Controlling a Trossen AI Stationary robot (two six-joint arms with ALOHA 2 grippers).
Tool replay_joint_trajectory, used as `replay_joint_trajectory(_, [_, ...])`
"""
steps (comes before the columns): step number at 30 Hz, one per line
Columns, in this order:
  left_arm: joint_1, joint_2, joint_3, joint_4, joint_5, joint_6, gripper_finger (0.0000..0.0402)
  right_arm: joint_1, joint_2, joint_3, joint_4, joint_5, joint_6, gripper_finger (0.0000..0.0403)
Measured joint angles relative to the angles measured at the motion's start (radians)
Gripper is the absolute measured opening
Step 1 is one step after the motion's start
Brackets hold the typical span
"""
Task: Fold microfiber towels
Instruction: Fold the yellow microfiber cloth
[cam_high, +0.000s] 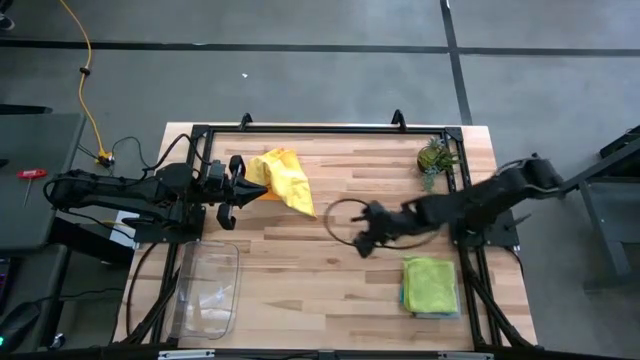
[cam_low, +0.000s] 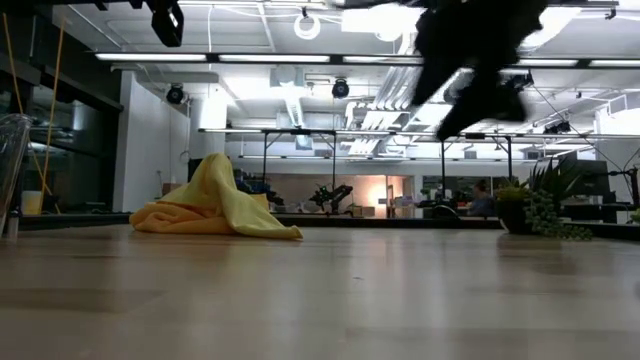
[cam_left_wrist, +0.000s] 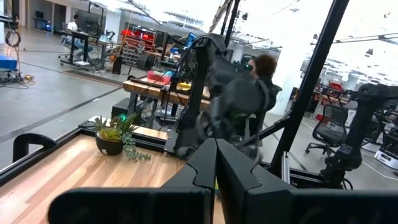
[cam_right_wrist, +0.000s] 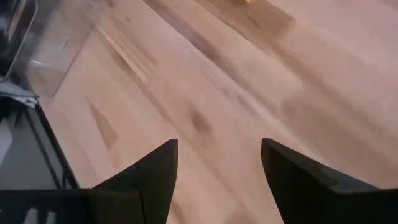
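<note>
The yellow towel lay crumpled in a heap on the wooden table, between the plant at the far right corner and the left gripper. From table height it rose like a little tent — the view from above showed it only as a flat bunch. The top view alone showed a second pile: a lime green towel folded on top of a teal one, on the near side of the plant, well apart from it. The clear plastic tray sat near the front left corner, well apart from the plant; I could not tell if anything was in it.

The left gripper was clenched, its tips high above the table, clear of the yellow towel. The right gripper hung above bare wood between the plant and the tray, fingers partly open, holding nothing.
</note>
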Motion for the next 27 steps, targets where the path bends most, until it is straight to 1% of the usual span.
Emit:
replay_joint_trajectory(4, [0.0, 0.0, 0.0, -0.007, -0.008, 0.0, 0.0, -0.138, 0.141, 0.0, 0.239, -0.145, -0.202, 0.0222])
replay_joint_trajectory(7, [0.0, 0.0, 0.0, -0.007, -0.053, 0.0, 0.0, -0.21, 0.246, 0.0, 0.421, -0.242, -0.321, 0.0222])
replay_joint_trajectory(8, [0.0, 0.0, 0.0, -0.007, -0.072, 0.0, 0.0, -0.226, 0.279, 0.003, 0.463, -0.261, -0.359, 0.0222])
replay_joint_trajectory(10, [0.0, 0.0, 0.0, -0.007, -0.095, -0.004, 0.0, -0.249, 0.344, 0.036, 0.462, -0.265, -0.438, 0.022])
replay_joint_trajectory(15, [0.0, 0.0, 0.0, -0.014, -0.103, -0.027, 0.0, -0.249, 0.492, 0.187, 0.359, -0.234, -0.7, 0.0203])
replay_joint_trajectory(18, [0.0, 0.0, 0.0, -0.028, -0.103, -0.03, 0.0, -0.242, 0.564, 0.282, 0.277, -0.133, -0.823, 0.0192])
replay_joint_trajectory(22, [0.0, 0.0, 0.0, -0.03, -0.104, -0.052, 0.0, -0.251, 0.623, 0.364, 0.19, -0.009, -0.873, 0.018])
replay_joint_trajectory(25, [0.0, 0.0, 0.0, -0.03, -0.104, -0.053, 0.0, -0.258, 0.632, 0.386, 0.17, 0.047, -0.882, 0.0172])
replay_joint_trajectory(27, [0.0, 0.0, 0.0, -0.03, -0.105, -0.053, 0.0, -0.258, 0.633, 0.386, 0.169, 0.058, -0.882, 0.0167])
